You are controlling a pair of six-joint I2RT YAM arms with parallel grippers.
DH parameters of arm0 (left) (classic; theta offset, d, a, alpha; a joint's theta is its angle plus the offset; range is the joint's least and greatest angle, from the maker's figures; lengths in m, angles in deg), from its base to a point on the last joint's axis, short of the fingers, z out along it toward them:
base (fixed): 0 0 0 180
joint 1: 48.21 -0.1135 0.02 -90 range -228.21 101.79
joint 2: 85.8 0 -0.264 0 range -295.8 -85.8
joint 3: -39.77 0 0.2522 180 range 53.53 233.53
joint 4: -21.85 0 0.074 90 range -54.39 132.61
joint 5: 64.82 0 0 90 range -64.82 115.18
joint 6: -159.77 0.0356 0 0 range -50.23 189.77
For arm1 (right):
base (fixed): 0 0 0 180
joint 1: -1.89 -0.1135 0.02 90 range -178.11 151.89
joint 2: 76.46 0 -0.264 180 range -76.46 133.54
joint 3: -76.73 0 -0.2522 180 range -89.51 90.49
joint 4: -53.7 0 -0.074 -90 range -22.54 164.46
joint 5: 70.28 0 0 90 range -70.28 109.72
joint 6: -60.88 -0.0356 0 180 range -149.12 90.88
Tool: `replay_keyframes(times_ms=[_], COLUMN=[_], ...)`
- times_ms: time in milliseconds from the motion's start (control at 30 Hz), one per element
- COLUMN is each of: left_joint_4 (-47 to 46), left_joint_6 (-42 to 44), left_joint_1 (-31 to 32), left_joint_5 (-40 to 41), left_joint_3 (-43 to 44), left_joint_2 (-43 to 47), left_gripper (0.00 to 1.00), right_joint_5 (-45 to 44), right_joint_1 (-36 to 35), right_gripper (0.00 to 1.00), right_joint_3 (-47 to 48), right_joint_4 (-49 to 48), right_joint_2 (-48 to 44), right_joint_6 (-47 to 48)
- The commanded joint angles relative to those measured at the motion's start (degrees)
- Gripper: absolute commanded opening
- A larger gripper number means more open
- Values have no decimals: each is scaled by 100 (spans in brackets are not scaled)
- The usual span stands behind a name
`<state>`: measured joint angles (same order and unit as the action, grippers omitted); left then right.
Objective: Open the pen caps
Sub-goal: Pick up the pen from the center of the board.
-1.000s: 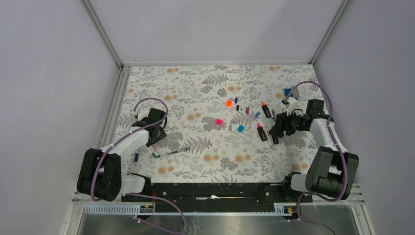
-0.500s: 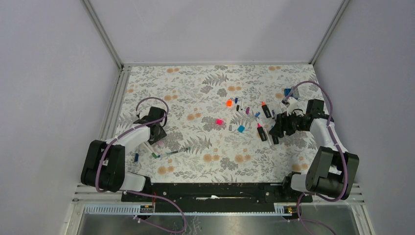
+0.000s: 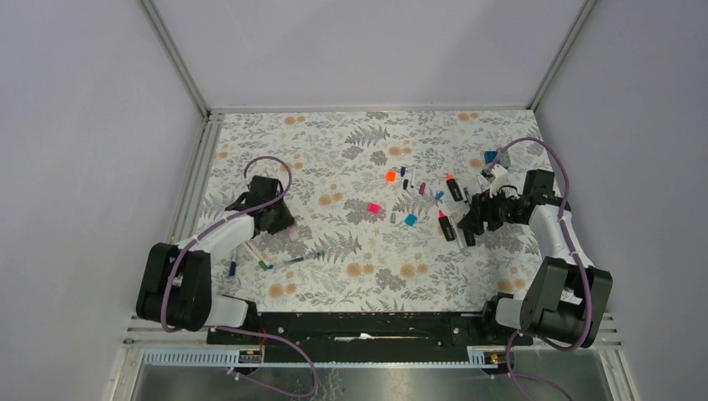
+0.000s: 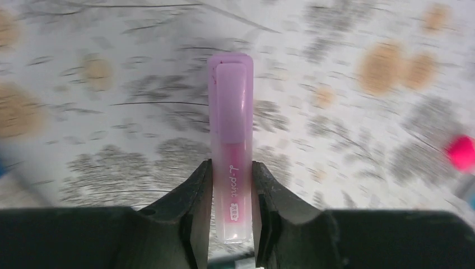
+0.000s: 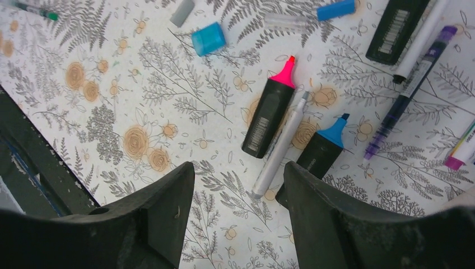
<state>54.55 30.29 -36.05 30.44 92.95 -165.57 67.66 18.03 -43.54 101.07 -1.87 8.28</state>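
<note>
Contact: the left gripper point(image 4: 231, 175) clamped on the lilac-capped pen point(image 4: 231, 106), toward the left edge of the table point(image 3: 334, 150). The right gripper point(image 5: 238, 188) hung with jaws apart near the uncapped pink highlighter point(image 5: 266, 120).

Looks frosted and half-clear: smooth plastic on the lilac pen point(image 4: 231, 151) and its lilac cap point(image 4: 231, 89). Matt black plastic on the left gripper point(image 4: 231, 168). Matt printed table cover point(image 5: 112, 84). Faintly shiny black plastic on the pink-tipped highlighter point(image 5: 268, 115); just beside it a satin silver-grey pen point(image 5: 280, 148); well apart from it a glossy blue cap point(image 5: 208, 38)
</note>
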Motion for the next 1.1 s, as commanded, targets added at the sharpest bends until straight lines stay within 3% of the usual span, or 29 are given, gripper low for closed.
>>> replay_keyframes(times_ms=[0,167,267,433,567,767,967,1067], left_joint_4=[-1395,-3677,-4982,-6104,-6133,-5464,-5260,-5260], left_joint_6=[84,-880,-1365,-1716,-1939,-1985,-2009,-2023], left_joint_1=[57,820,1685,2941,3600,4300,4595,4645], left_joint_5=[-1819,-2610,-2218,-1284,-878,74,493,537], left_joint_3=[-172,-718,-732,-43,794,1662,1968,2020], left_joint_2=[748,1125,842,-54,-950,-1551,-1771,-1833], left_gripper=[2,0,0,0,0,0,0,0], right_joint_5=[636,1635,2210,2634,2685,2254,1825,1633], right_joint_1=[12,-22,-181,-741,-1114,-1367,-1488,-1542], right_gripper=[67,69,69,72,83,85,83,72], right_joint_3=[-40,-46,69,230,81,-416,-633,-706], right_joint_4=[42,90,160,67,-602,-2087,-2669,-2886], right_joint_2=[-308,-472,-489,-542,-713,-947,-926,-903], right_joint_6=[161,133,-77,-597,-1527,-2863,-3369,-3553])
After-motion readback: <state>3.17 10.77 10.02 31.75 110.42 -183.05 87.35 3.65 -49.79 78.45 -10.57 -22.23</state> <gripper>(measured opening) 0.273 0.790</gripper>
